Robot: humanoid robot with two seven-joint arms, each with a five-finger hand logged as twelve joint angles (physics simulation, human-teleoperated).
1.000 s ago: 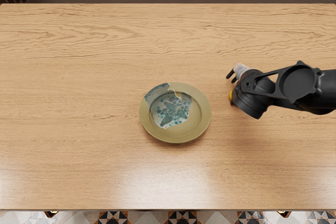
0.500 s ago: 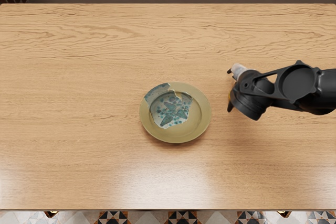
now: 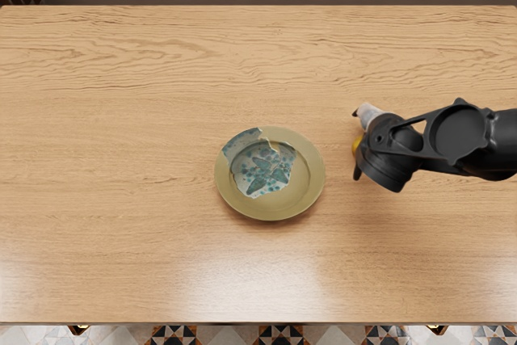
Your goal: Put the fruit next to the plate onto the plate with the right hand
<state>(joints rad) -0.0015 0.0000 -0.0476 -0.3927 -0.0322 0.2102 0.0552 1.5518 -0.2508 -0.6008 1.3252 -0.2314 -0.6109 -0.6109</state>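
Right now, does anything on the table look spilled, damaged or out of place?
Nothing stands out. The plate lies flat; its blue-green patch looks like glaze, not a spill. The fruit shows only as a yellow sliver beneath the right hand, beside the plate, so its condition cannot be judged.

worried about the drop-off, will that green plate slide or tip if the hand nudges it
Likely slides rather than tips: the plate is shallow and lies flat on the glossy wooden table. It looks glazed and rigid, so probably breakable if knocked. The right hand is apart from it, to its right.
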